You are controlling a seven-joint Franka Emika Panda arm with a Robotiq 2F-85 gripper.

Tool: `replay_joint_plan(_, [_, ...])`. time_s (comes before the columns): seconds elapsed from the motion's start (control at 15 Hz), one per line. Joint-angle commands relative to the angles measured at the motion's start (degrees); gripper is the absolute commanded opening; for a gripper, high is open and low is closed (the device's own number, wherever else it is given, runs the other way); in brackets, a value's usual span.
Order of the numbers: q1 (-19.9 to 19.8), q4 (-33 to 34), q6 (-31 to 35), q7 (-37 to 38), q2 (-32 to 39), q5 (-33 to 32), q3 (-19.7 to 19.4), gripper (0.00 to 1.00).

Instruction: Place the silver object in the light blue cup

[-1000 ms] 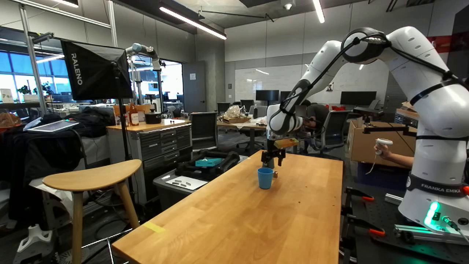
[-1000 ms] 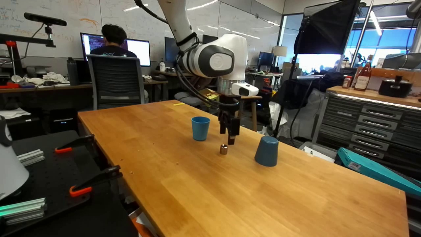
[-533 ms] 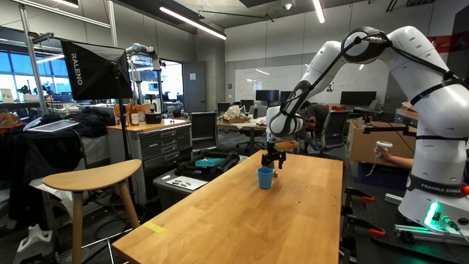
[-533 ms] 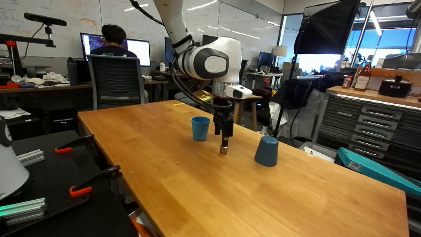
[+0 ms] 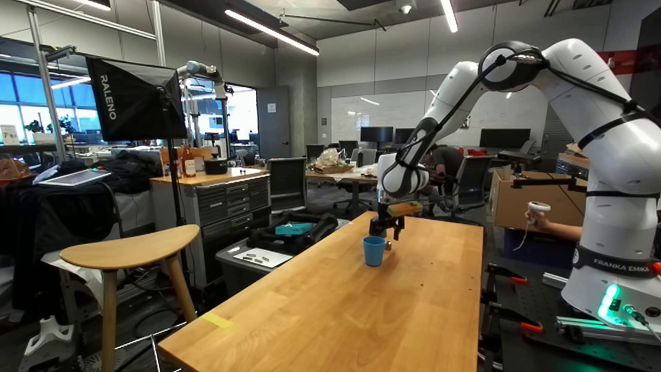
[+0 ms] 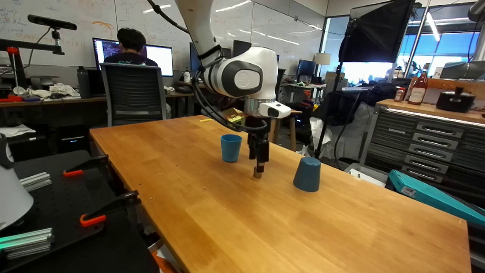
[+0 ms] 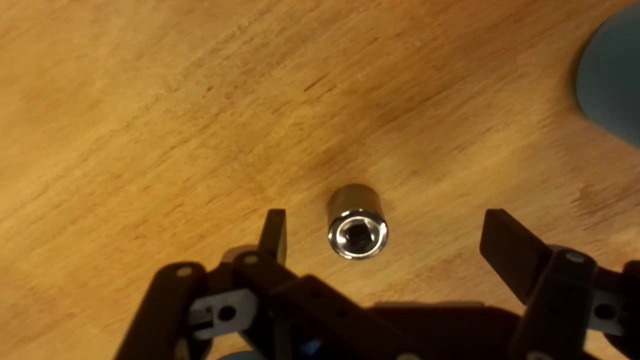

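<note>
The silver object point(image 7: 358, 232) is a small shiny metal cylinder with a hole in its top. It stands upright on the wooden table, also seen in both exterior views point(image 5: 388, 246) point(image 6: 257, 174). My gripper point(image 7: 385, 222) is open and points down over it. In the wrist view the object shows between the spread fingers point(image 7: 274, 232), nearer the left one and touching neither. In an exterior view a fingertip partly covers its top. The light blue cup point(image 6: 231, 148) stands upright and open close by, also in an exterior view point(image 5: 374, 252); nothing shows inside it.
A darker blue-grey cup point(image 6: 307, 174) stands upside down on the table on the object's other side; it also shows at the upper right of the wrist view point(image 7: 612, 75). The long wooden table point(image 6: 322, 231) bears these things. A light stand stands beyond the table.
My gripper has moved sideways over the silver object, then come a little lower. It stays open. The silver object and both cups have not moved.
</note>
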Motion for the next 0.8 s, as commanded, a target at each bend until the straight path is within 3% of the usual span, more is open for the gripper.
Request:
replay_joint_plan(0.0, [1.4, 0.7, 2.7, 1.2, 2.0, 1.0, -1.7, 1.00])
replay_joint_plan(0.07, [1.4, 0.6, 3.0, 1.2, 2.2, 0.9, -1.8, 1.00])
replay_joint_plan(0.13, [1.3, 0.6, 3.2, 1.0, 2.5, 1.1, -1.6, 0.75])
replay_joint_plan(0.2, [1.4, 0.5, 3.5, 1.1, 2.7, 1.1, -1.6, 0.74])
replay_joint_plan(0.73, [1.4, 0.7, 4.6, 1.1, 3.6, 1.1, -1.8, 0.11])
